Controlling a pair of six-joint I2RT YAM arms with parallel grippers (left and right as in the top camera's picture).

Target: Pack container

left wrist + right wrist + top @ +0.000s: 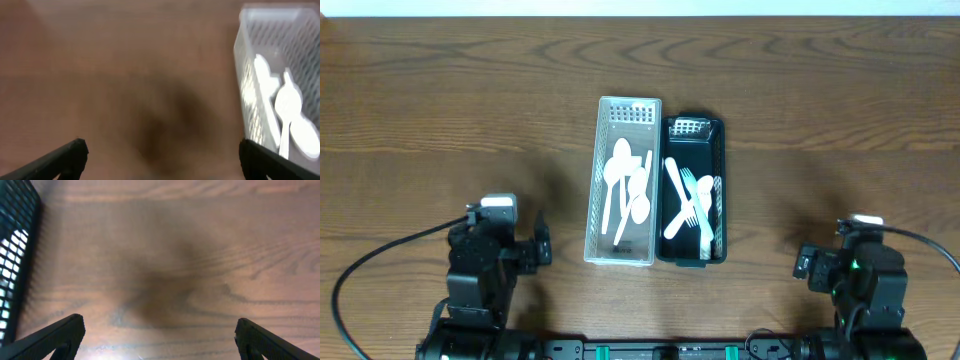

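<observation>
The clear bin [629, 104] with spoons [620, 165] touches the black bin [722, 190] with forks [685, 195] in the middle of the table [430, 100]. The left gripper [162, 150] and the right gripper [160, 325] are both released, near side.

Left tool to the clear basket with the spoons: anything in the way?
Nothing visible. Only bare table lies between the open left tool and the clear basket.
</observation>
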